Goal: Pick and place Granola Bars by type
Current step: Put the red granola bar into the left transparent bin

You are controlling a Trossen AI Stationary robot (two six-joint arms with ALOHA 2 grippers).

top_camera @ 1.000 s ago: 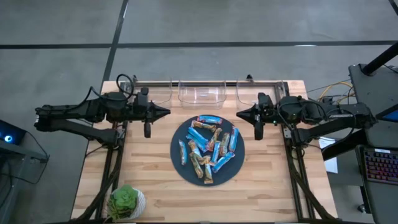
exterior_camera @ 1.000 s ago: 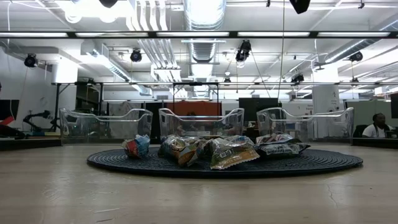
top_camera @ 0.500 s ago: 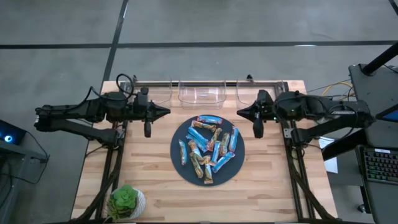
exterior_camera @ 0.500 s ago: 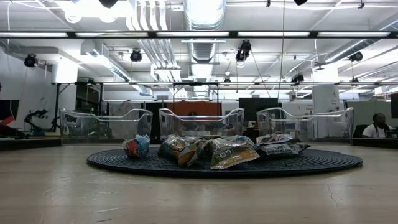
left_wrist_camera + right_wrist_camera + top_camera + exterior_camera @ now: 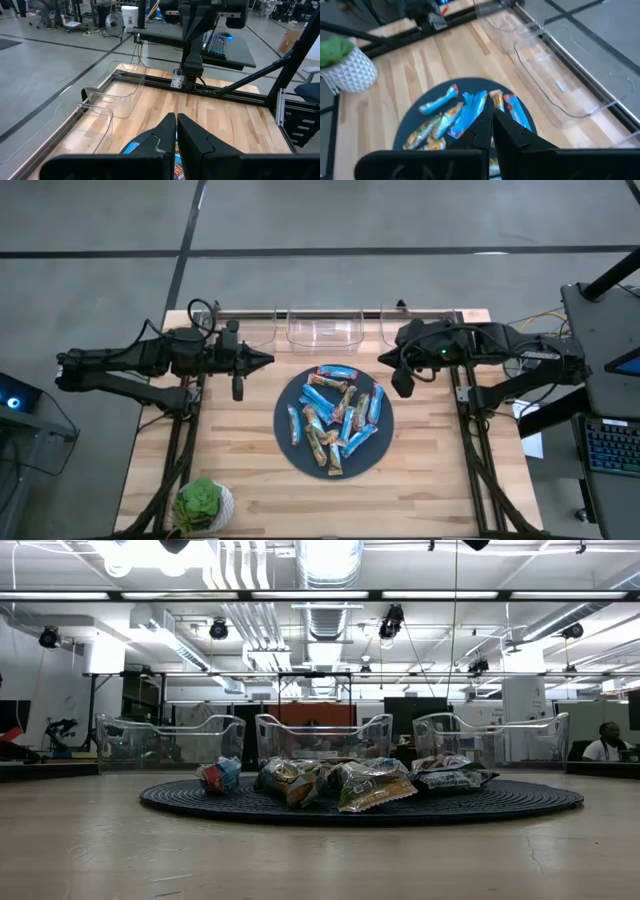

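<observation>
Several Granola Bars (image 5: 335,418) in bright blue, blue-and-red and brown-tan wrappers lie piled on a dark round plate (image 5: 285,430) at the table's middle. They also show in the low view (image 5: 330,780) and in the right wrist view (image 5: 465,112). My left gripper (image 5: 268,359) hangs shut above the table to the left of the plate, pointing almost level toward it (image 5: 176,116). My right gripper (image 5: 388,366) hangs shut above the plate's far right rim, slanting down at the bars (image 5: 492,111). Neither gripper touches anything.
Three clear plastic bins (image 5: 324,328) stand in a row along the far edge, behind the plate (image 5: 322,735). A small potted plant (image 5: 203,505) sits at the near left corner. Bare wood lies on both sides of the plate and in front of it.
My right gripper has tipped from nearly level to slanting down at the plate, staying shut. The bars and the plate have not moved.
</observation>
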